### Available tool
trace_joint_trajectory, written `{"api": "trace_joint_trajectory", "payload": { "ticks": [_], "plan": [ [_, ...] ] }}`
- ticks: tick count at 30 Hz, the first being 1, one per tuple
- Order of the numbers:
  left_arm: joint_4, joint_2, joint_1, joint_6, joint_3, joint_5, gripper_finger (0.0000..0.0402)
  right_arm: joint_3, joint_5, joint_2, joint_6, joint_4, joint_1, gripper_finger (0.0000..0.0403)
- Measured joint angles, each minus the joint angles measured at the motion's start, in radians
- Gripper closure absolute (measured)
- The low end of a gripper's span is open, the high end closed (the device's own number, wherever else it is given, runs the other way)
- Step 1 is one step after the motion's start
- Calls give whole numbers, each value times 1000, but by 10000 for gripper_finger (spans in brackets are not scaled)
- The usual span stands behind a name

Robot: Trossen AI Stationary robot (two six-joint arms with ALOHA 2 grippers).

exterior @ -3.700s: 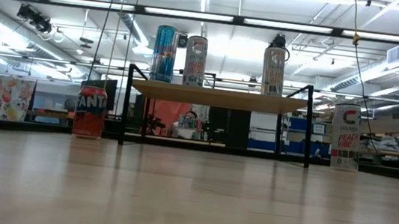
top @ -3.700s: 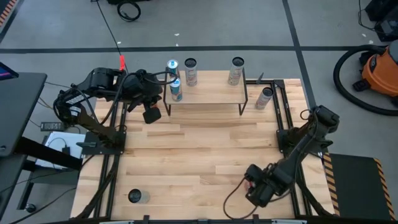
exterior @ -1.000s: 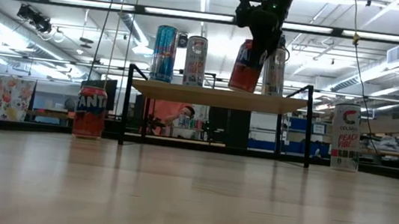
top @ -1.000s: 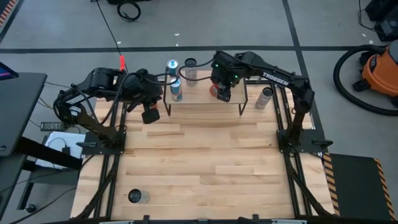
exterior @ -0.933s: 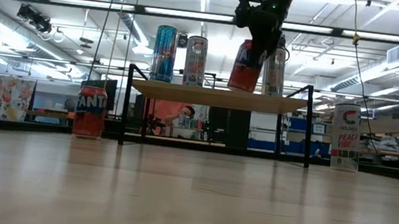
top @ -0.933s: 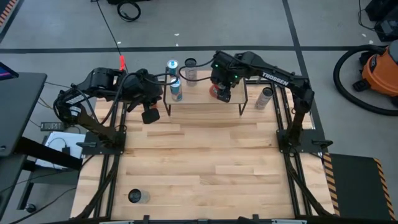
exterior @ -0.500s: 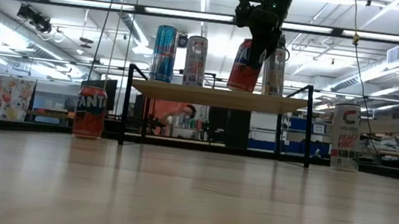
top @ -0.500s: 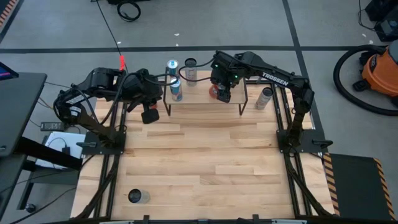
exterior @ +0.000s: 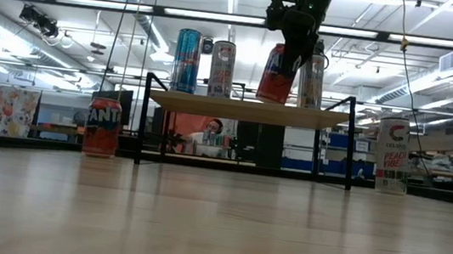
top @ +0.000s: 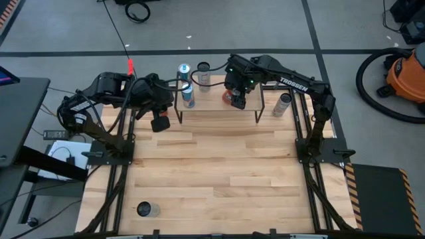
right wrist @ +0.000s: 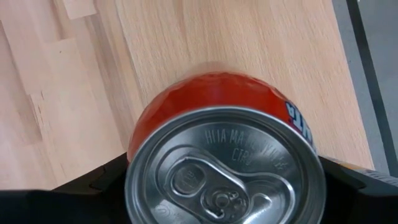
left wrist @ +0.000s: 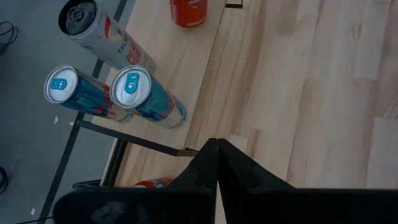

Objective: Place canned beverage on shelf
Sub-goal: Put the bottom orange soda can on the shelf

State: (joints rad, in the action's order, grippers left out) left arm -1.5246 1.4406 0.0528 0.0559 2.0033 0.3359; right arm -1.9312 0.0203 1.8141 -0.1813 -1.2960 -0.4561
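Orange Fanta can [exterior: 277, 71] hangs tilted, clamped in the right gripper [top: 237, 95] fingers, over the shelf [exterior: 250, 109] middle. Released crooked, it may topple. Left gripper [top: 161, 119] waits with fingers closed, empty, near the shelf's left end.

Bright ceiling strip lights [exterior: 222, 17] glare overhead; frames evenly lit, sharp

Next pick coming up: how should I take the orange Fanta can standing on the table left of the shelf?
Grip the Fanta can across its round side wall, near the upper half, jaws coming straight down from above. It stands upright on the tabletop, clear of the shelf leg, so a top-down approach looks open. The left gripper is nearest.
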Motion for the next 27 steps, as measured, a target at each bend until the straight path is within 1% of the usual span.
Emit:
{"api": "trace_joint_trajectory", "payload": {
  "ticks": [4,10,23,27],
  "plan": [
    [0,0,0,0,0,0,392,0,-43,0,1,-20,0,73],
    [0,0,0,0,0,0,392,0,-11,0,1,-25,0,73],
    [0,0,0,0,0,0,392,0,-19,0,-35,-23,0,72],
    [0,0,0,0,0,0,392,0,-11,0,-33,-23,0,66]
  ]
}}
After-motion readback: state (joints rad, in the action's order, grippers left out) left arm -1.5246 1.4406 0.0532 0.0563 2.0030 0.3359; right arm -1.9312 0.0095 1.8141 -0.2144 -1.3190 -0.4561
